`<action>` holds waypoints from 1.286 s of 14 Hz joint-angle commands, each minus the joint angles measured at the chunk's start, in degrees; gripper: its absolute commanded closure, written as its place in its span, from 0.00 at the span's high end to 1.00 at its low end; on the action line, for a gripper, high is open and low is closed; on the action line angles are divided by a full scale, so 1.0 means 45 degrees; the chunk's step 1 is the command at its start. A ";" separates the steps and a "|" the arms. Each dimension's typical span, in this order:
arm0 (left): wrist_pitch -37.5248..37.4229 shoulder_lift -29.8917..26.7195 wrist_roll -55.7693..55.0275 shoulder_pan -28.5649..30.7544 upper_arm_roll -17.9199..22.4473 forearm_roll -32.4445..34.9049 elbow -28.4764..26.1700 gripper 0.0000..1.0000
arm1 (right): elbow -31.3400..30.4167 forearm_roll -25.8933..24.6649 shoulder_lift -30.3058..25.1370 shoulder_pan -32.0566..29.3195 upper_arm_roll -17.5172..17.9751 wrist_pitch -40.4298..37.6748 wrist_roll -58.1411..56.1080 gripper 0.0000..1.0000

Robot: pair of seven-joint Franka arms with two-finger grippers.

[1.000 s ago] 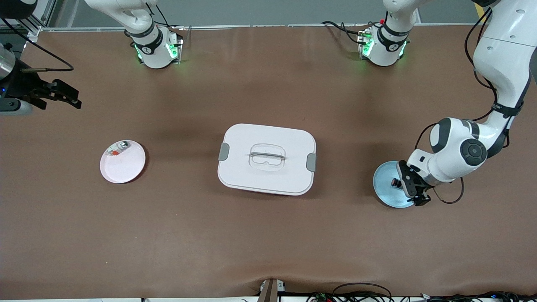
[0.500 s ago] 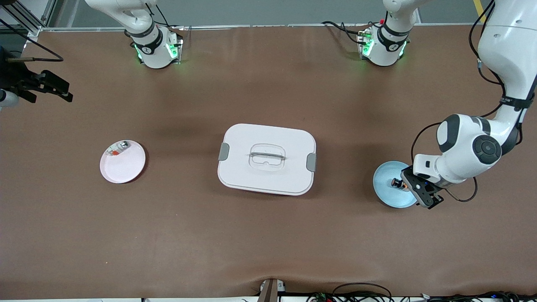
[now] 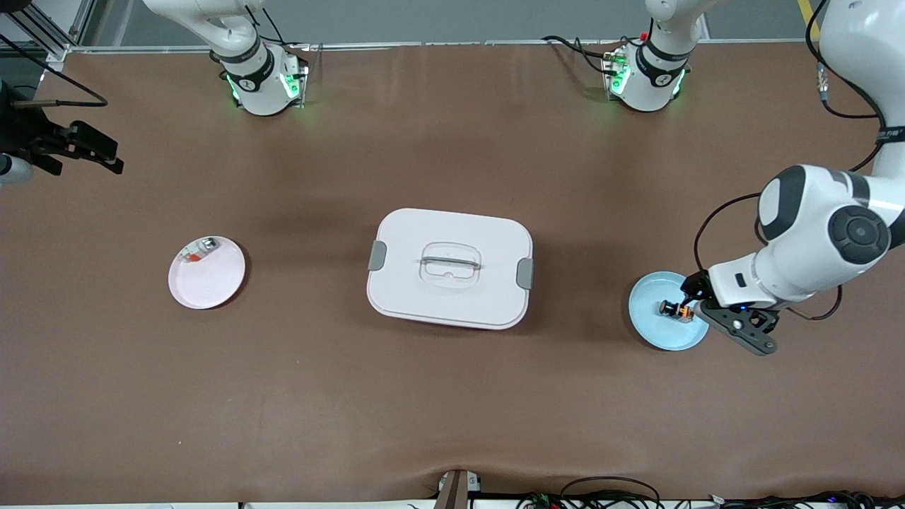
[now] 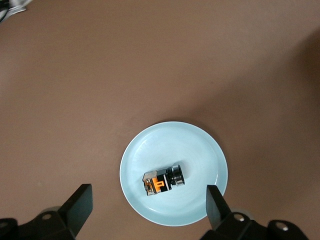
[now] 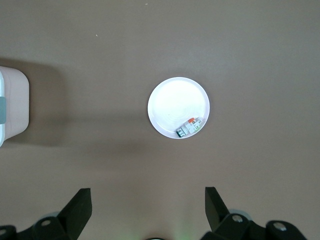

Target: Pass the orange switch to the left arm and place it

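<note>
You are seeing a plain brown tabletop [image 3: 438, 396], a white box [image 3: 450, 267] with grey latches, a pale blue plate [image 4: 150, 150] carrying the black-and-orange switch [image 4: 163, 180], and a pink plate [image 3: 212, 283].

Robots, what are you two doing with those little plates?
The left gripper hangs open over the blue plate, where the orange switch lies, not picked up. The right gripper is open too, waiting up in the air at the right arm's end of the table. A pink plate there holds a different small part. The white box sits shut in the middle between the two plates.
</note>
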 commanded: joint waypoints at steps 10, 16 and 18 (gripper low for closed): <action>-0.5638 -0.3227 -0.5419 0.0106 -0.0182 -0.0961 0.1835 1.00 | 0.0554 -0.0171 0.0266 -0.0252 0.0205 -0.0233 -0.0263 1.00; -0.6482 -0.4280 -0.5185 -0.1975 0.2425 -0.1721 0.2502 1.00 | 0.0554 -0.0171 0.0266 -0.0213 0.0205 -0.0233 -0.0166 1.00; -0.7376 -0.4671 -0.5165 -0.3616 0.4203 -0.2228 0.2502 1.00 | 0.0554 -0.0171 0.0266 -0.0194 0.0205 -0.0213 -0.0166 1.00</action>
